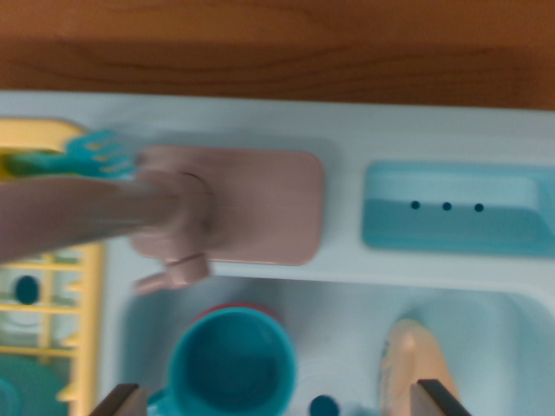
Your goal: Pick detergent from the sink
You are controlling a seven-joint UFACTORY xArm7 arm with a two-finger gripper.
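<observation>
Blurred wrist view looking down into a toy sink (486, 299), pale blue. Far left: yellow dish rack (82, 286) w/ a teal fork (91, 156) lying across its top edge, tines toward the wrist view's right. Next, pink faucet (173, 212) on a pink base plate (260, 204), spout reaching off to the left edge. Below it, in the basin, a teal cup (232, 364) seen from above, mouth up, handle at lower left; smth red/pink sits just behind its rim. Small dark drain hole (323, 405) near bottom centre. Detergent (416, 364) = peach/orange bottle in the basin's right part, long axis approx. vertical in frame, rounded end pointing up-frame, lower end cut off by the frame edge. Gripper (279, 400) fingers wide apart: left tip (117, 400) by the cup, right tip (438, 399) overlapping the bottle's lower right, so bottle lies just inside the right finger; contact can't tell. Upper right: teal soap tray (455, 212) w/ three dots. Brown wood tabletop (277, 52) along the top.
</observation>
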